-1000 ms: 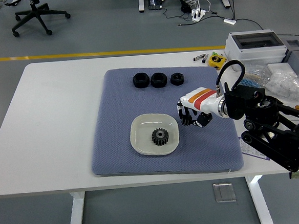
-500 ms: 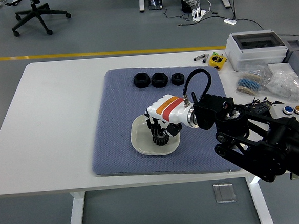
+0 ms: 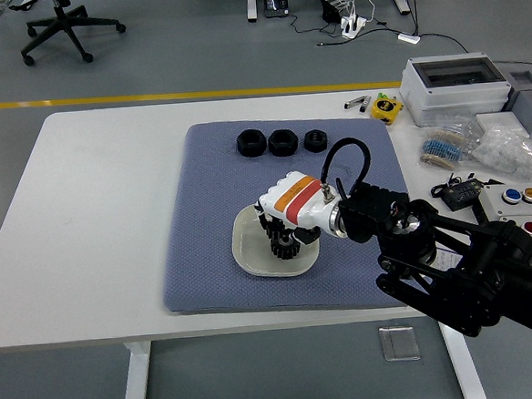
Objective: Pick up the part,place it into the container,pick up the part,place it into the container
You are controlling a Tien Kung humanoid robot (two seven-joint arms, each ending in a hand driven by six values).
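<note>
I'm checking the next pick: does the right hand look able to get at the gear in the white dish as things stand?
Probably not. The right hand is directly over the white dish, its fingers down around a second black gear, which lies between them and the one in the dish; whether they grip it cannot be told.

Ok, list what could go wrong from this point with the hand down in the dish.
1. The right hand is curled over the gear inside the white dish; lifting could drag or tip the shallow dish on the blue mat.
2. The fingers hide most of the second gear, so the grip cannot be judged; it may slip.
3. Three black nuts lie just behind; a wide swing could knock them.
</note>
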